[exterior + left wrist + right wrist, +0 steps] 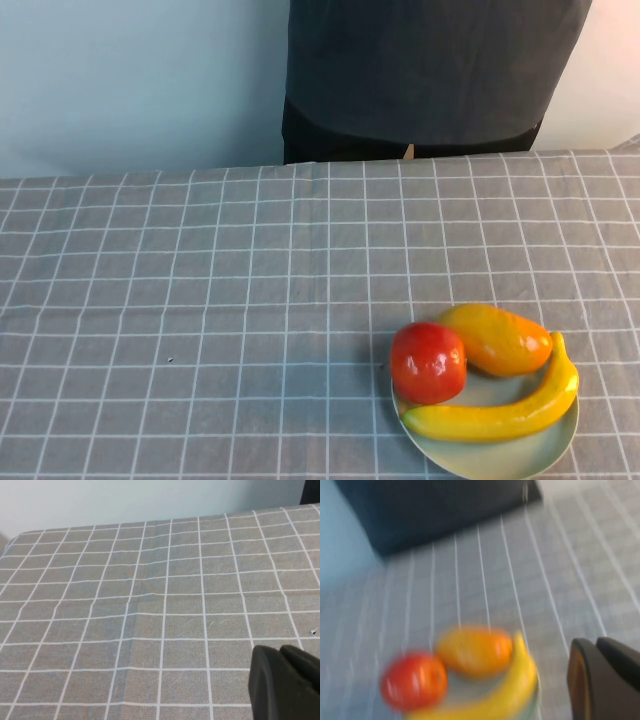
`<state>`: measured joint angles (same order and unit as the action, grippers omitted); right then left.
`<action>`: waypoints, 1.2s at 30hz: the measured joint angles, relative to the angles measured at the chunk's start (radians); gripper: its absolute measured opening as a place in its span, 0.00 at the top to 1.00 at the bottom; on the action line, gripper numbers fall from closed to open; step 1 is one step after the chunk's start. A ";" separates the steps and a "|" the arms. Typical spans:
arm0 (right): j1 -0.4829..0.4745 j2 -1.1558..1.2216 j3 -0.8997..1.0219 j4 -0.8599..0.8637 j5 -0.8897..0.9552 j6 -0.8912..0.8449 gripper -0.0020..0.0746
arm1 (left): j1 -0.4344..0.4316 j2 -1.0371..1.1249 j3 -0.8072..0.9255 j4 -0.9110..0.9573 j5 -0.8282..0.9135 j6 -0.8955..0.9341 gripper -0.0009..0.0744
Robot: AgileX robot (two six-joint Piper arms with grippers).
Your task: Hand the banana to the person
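checked cloth (200, 300) | banana (500, 412) on plate (500, 462) | left end effector (287, 685), right end effector (602, 680): aperture unclear, touching nothing

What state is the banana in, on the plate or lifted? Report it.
On the plate. The banana lies flat along the plate's near rim beside the apple. Neither the left hand nor the right hand touches it.

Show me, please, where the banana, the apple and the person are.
banana (497, 417): high view, mid-body.
apple (428, 362): high view, centre.
person (430, 60): high view, shirt front.
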<state>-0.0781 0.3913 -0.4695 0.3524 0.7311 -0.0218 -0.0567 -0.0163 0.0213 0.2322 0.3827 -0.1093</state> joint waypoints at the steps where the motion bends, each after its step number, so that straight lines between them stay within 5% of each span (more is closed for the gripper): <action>1: 0.000 0.052 -0.026 0.000 0.050 -0.034 0.98 | 0.000 0.000 0.000 0.000 0.000 0.000 0.99; 10: 0.031 0.452 -0.222 0.002 0.313 -0.213 0.98 | 0.000 0.000 0.000 0.000 0.000 0.000 0.99; 21: 0.545 0.808 -0.417 -0.181 0.300 -0.336 0.96 | 0.000 0.000 0.000 0.000 0.000 0.000 0.99; 25: 0.696 0.913 -0.459 -0.263 0.278 -0.417 0.80 | 0.000 0.000 0.000 0.000 0.000 0.000 0.99; 27: 0.739 0.958 -0.463 -0.323 0.240 -0.481 0.64 | 0.000 0.000 0.000 0.000 0.000 0.000 0.99; 32: 0.737 1.056 -0.463 -0.339 0.198 -0.791 0.30 | 0.000 0.000 0.000 0.000 0.000 0.000 0.99; 36: 0.707 1.128 -0.463 -0.316 0.065 -0.949 0.22 | 0.000 0.000 0.000 0.000 0.000 0.000 0.99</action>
<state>0.6293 1.5192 -0.9330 0.0368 0.7958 -0.9708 -0.0567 -0.0163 0.0213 0.2322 0.3827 -0.1093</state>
